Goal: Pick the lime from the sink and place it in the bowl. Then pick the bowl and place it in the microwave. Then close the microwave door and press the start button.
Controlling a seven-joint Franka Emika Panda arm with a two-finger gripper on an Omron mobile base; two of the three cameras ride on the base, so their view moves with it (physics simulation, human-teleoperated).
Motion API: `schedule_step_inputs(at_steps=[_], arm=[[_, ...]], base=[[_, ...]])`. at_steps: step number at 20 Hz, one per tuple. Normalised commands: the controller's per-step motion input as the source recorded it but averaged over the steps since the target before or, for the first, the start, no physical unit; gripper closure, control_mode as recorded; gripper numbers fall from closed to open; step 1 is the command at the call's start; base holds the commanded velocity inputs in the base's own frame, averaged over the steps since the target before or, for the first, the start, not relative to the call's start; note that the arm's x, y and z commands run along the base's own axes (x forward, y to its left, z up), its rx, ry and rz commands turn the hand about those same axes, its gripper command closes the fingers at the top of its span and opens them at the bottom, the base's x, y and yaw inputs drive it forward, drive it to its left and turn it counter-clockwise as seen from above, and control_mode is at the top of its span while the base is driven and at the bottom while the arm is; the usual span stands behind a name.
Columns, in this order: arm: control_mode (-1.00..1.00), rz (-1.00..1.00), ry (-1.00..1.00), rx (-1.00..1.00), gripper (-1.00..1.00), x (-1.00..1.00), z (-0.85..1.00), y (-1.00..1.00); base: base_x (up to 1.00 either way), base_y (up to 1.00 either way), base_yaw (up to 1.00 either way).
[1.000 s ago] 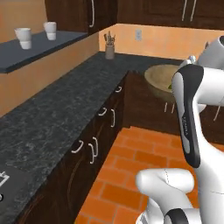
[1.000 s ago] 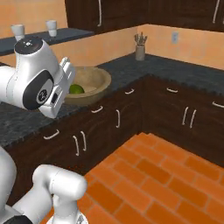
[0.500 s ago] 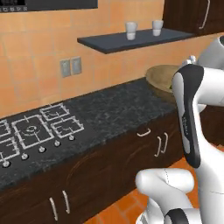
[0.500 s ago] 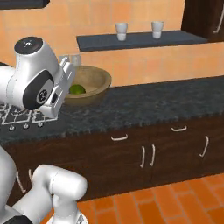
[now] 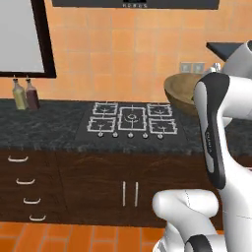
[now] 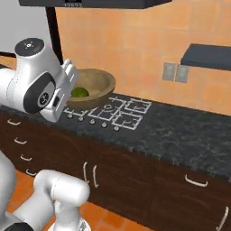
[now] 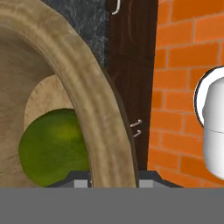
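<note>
Bowl [image 6: 97, 83]: wooden, upper left of right base view, held aloft above hob [image 6: 110, 113].
Lime [image 7: 54, 148]: inside bowl, lower left of hand view.
Gripper [image 7: 113, 181]: clamped on bowl rim.

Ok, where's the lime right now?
The lime sits inside the wooden bowl, low against the bowl's wall in the hand view. In the right base view it shows green in the bowl, held up over the cooktop.

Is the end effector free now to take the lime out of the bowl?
Probably not. The end effector is shut on the bowl's rim and carries it; the lime lies inside, so it would have to set the bowl down first.
</note>
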Motion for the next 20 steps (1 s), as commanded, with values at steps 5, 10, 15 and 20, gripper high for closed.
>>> schedule_step_inputs(at_steps=[5,10,15,20], arm=[[1.0,0.0,0.0,0.0,1.0,0.0,0.0,0.0],[1.0,0.0,0.0,0.0,1.0,0.0,0.0,0.0],[1.0,0.0,0.0,0.0,1.0,0.0,0.0,0.0],[1.0,0.0,0.0,0.0,1.0,0.0,0.0,0.0]], base=[[0.0,0.0,1.0],[0.0,0.0,1.0],[0.0,0.0,1.0],[0.0,-0.01,1.0]])
